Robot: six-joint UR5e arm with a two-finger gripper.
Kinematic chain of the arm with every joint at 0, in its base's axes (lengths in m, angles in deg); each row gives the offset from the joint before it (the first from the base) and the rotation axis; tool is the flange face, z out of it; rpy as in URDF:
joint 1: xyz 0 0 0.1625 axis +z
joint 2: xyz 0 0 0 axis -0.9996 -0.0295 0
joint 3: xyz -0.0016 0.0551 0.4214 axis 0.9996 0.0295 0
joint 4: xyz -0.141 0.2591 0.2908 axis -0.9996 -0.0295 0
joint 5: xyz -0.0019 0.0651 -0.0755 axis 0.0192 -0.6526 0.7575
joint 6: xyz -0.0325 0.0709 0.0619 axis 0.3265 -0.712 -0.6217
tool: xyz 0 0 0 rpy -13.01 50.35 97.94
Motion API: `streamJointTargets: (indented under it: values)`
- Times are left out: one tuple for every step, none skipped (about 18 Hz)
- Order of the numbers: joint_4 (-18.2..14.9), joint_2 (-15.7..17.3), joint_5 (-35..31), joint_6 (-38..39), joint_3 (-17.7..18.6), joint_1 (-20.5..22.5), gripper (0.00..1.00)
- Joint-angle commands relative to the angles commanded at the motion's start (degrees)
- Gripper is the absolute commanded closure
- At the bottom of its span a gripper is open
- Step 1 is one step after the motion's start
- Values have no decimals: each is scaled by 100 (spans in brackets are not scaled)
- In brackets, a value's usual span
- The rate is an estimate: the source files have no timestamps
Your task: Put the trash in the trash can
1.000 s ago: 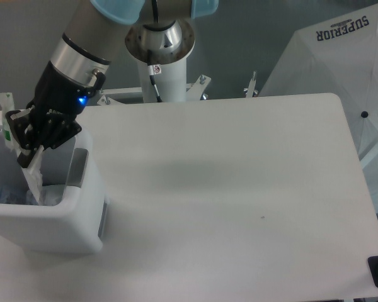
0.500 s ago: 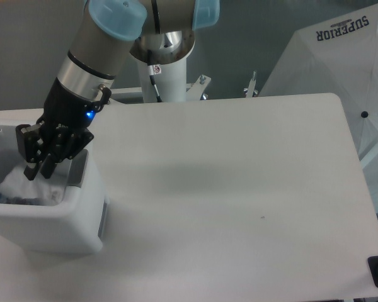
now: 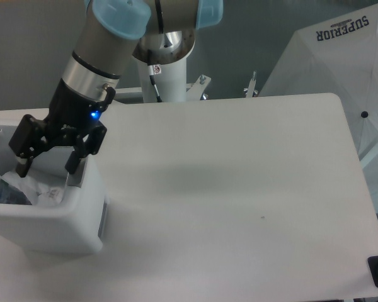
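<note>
While pincer (image 3: 45,166) gapes over bin (image 3: 69,223) | wrapper (image 3: 34,187) inside rim

Spread tool (image 3: 45,168) above wrapper (image 3: 34,187) inside trash can (image 3: 69,220).

surface: white table (image 3: 239,189) | on it: white trash can (image 3: 63,220), left side

The scene is lit evenly and quite brightly from above, with a cool, slightly bluish tone. The white table (image 3: 239,189) looks a little overexposed, and a soft, diffuse shadow lies on it near the middle. A small blue light glows on the arm's wrist (image 3: 96,114). The picture is a bit soft and grainy, and the trash can (image 3: 57,217) blends into the table.
</note>
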Motion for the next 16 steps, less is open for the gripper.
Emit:
streamJointTargets:
  values:
    - [0, 9, -9, -176, 0, 71, 0]
    - [0, 18, 0, -438, -9, 184, 0]
    - [-9, 35, -9, -693, 0, 342, 0]
    - [-9, 53, -26, -974, 9, 387, 0]
    - [-9, 97, -113, -1264, 0, 466, 0]
    - [-9, 132, -227, -1537, 26, 597, 0]
    - [-9, 176, -359, -1766, 52, 703, 0]
    - [-17, 176, -447, -1977, 53, 800, 0]
    - [-35, 185, -553, -2223, 44, 905, 0]
    - [-35, 185, -728, -2565, 18, 1037, 0]
    - [-53, 176, -886, -3064, 9, 1195, 0]
    - [-88, 176, -1001, -3687, 9, 1318, 0]
    - [-88, 176, -1080, -4215, 35, 1406, 0]
    - [-97, 176, -1186, -4586, 18, 1433, 0]
    - [-105, 176, -1352, -4824, 26, 1460, 0]
    - [-192, 185, -1632, -5070, 18, 1460, 0]
